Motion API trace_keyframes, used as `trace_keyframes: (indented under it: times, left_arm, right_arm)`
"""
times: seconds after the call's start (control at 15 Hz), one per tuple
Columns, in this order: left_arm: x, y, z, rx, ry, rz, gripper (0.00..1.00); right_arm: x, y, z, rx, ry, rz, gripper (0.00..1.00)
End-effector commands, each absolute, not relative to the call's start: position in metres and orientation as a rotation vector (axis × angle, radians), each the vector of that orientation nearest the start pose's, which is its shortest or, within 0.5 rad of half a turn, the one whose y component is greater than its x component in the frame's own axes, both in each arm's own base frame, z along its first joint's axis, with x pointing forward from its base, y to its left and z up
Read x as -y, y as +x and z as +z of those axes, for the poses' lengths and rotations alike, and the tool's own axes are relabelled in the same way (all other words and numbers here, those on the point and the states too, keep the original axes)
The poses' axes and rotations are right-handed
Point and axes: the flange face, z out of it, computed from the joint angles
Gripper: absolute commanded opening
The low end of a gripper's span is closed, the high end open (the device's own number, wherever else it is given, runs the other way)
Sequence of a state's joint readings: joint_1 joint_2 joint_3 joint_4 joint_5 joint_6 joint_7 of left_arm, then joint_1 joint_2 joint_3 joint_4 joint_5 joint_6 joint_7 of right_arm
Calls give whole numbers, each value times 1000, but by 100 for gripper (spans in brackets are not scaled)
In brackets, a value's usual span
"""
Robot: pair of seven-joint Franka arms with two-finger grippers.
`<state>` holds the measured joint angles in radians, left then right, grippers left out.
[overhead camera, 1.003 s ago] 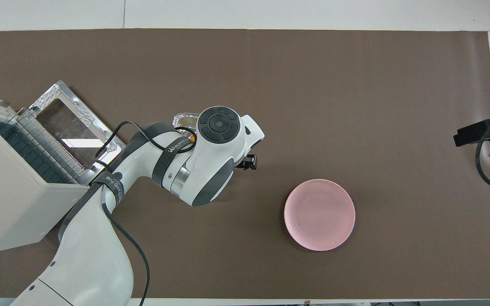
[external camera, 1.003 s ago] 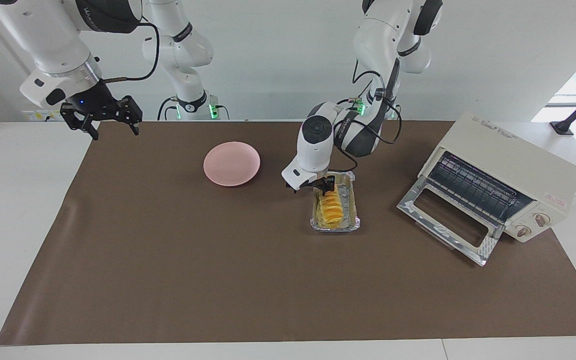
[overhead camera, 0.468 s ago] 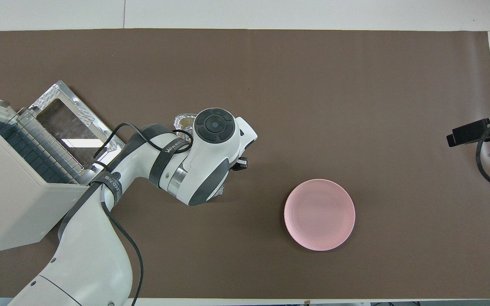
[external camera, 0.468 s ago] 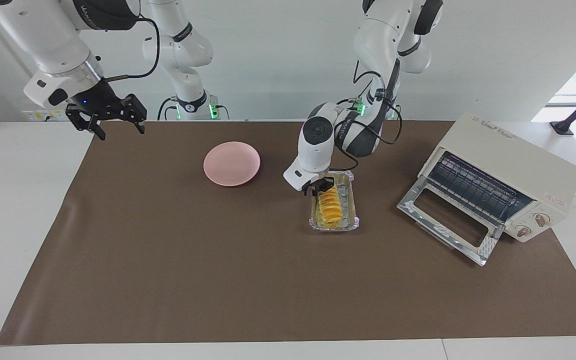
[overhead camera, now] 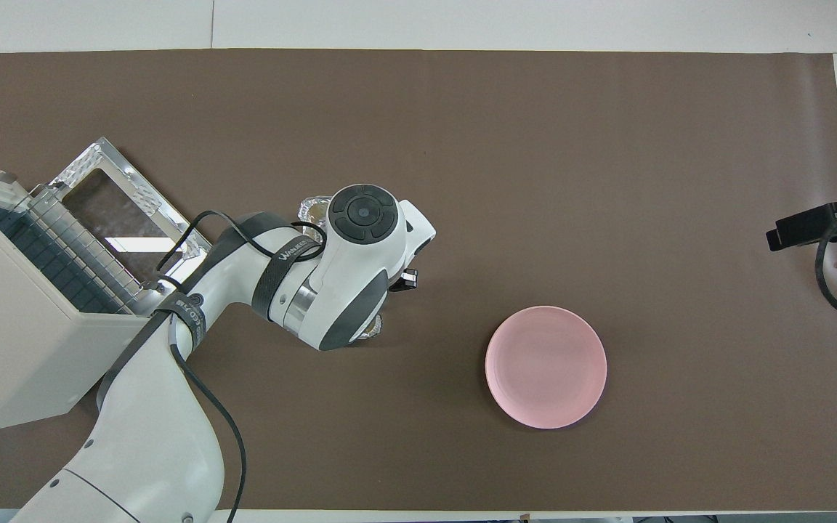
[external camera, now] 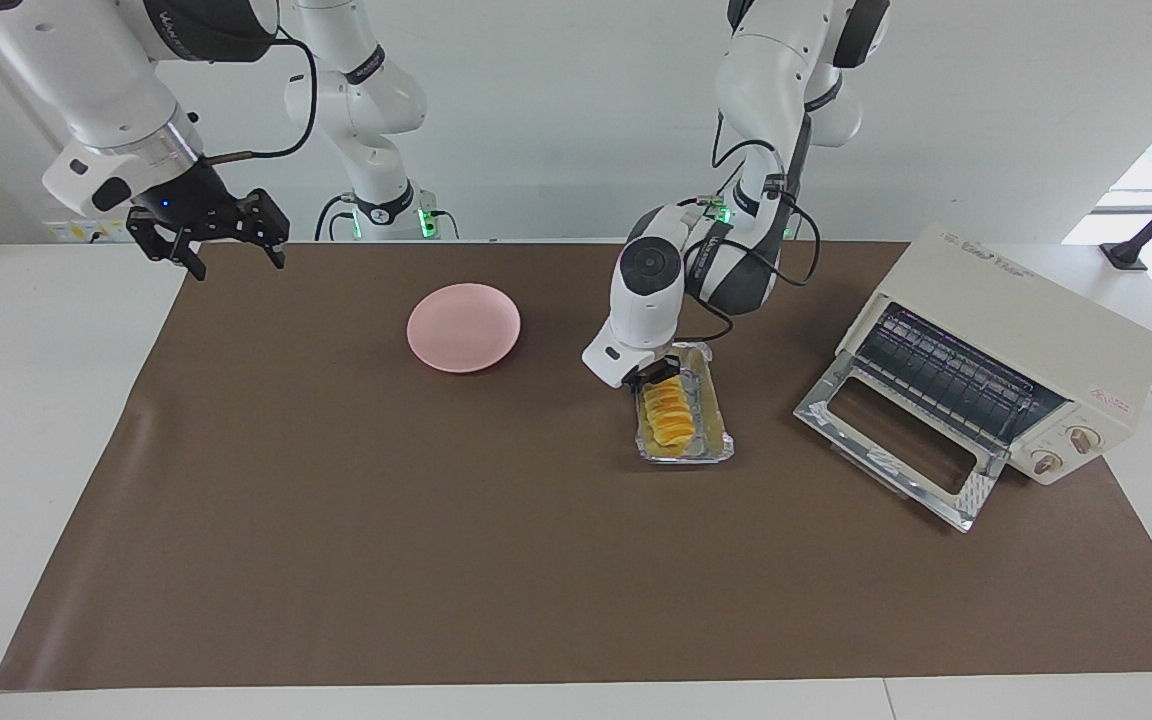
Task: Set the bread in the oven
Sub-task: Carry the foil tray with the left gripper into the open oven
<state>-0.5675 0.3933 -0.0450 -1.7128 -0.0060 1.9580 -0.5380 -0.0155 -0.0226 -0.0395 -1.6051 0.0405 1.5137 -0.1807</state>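
Observation:
The bread (external camera: 668, 414) lies in a crinkled foil tray (external camera: 711, 438) on the brown mat, between the pink plate and the oven. My left gripper (external camera: 654, 378) is down at the tray's end nearer the robots, right at the bread's end; what it touches is hidden by the hand. In the overhead view the left hand (overhead camera: 364, 218) covers the bread, and only bits of the foil tray (overhead camera: 311, 208) show. The oven (external camera: 1021, 340) stands at the left arm's end with its glass door (external camera: 896, 440) dropped open. My right gripper (external camera: 206, 238) is open and waits above the mat's short edge.
A pink plate (external camera: 463, 327) sits on the mat toward the right arm's end; it also shows in the overhead view (overhead camera: 546, 367). The oven (overhead camera: 19, 312) and its open door (overhead camera: 120, 211) show at the left arm's end. The brown mat (external camera: 436, 560) covers the table.
The foil tray with the bread has slid toward the oven and turned a little, together with my left gripper. The right gripper has hardly moved.

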Motion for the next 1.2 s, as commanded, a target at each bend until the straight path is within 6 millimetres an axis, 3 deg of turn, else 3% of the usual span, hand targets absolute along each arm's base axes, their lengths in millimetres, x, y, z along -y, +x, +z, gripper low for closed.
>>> trace_keyframes:
  times: [0.0,0.2,0.54,0.87,1.14]
  left_arm:
    - [307,573,414,112,-3076,206,0]
    - [233,616,446,322,-3097,160,0]
    - [146,650,456,564,-3043,116,0]
    - [94,642,451,690,-2913,276,0]
    - [73,640,448,654,-2805,248,0]
  right_arm:
    - [26,539,617,165,-3102,97,100]
    - [28,539,618,163,-3114,98,100]
    - [28,538,618,163,-3114,102,100]
    - [29,536,616,166,-3109,128,100]
    - [27,536,617,170,-3110,123,100]
